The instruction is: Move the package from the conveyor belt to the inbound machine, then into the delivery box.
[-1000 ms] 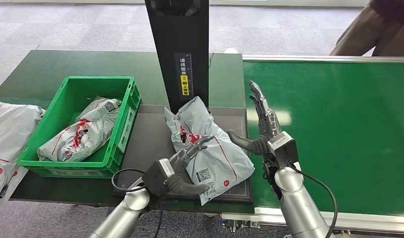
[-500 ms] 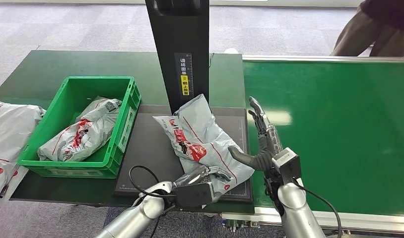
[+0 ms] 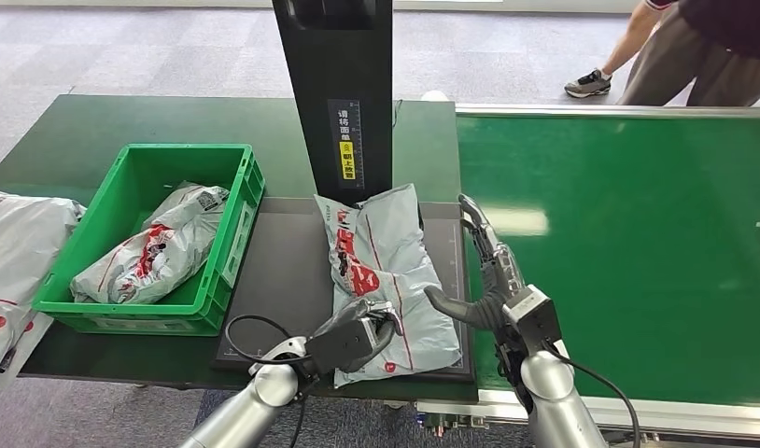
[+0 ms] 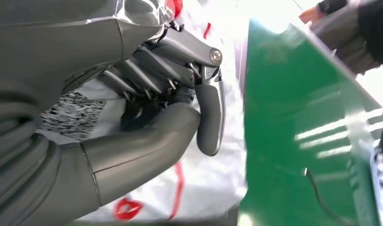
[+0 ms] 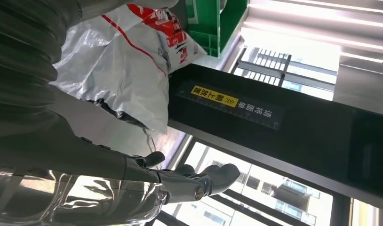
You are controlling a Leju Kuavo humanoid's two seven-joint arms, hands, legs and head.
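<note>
Package (image 3: pixel 384 271) lies on the scanner plate (image 3: pixel 278 271); left wrist view shows left hand (image 3: pixel 356 338) fingers (image 4: pixel 156 70) curled shut over its top face.

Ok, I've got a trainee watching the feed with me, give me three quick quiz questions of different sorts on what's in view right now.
1. True or false: the grey package lies on the green conveyor belt.
2. Multiple choice: which hand is curled shut over the package's top face? A) left hand B) right hand C) both
3. Fill in: the green crate already holds one ____.

Key:
1. False. It lies on the dark platform at the foot of the black scanner column.
2. A. The left hand's fingers curl on the package, as the left wrist view shows; the right hand is open beside it.
3. package.
</note>
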